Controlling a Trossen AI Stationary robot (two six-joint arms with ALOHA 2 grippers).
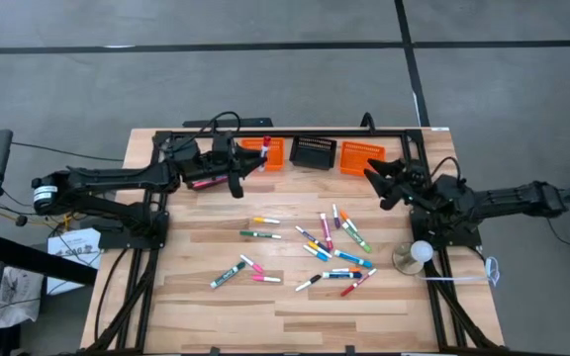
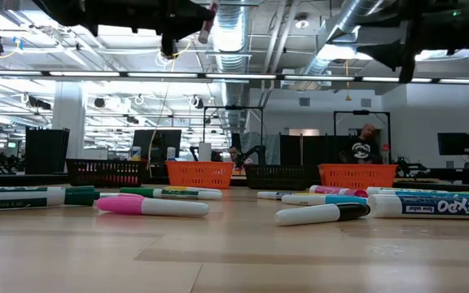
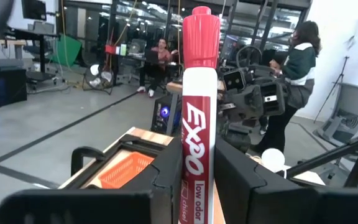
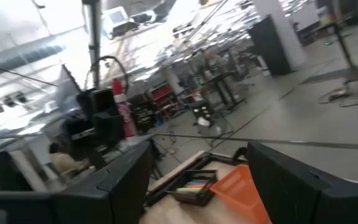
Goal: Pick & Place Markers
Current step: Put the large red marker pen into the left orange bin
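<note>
The left gripper (image 1: 248, 164) is pinching a red marker (image 3: 197, 118) upright in nearly closed jaws, beside the left orange basket (image 1: 268, 153). Gripped low, it is risking tipping and missing. The wrist view is showing its label; overhead, many other markers (image 1: 334, 245) are lying loose on the surface (image 1: 206, 297). The right gripper (image 1: 376, 183) is hanging wide open, empty.
</note>
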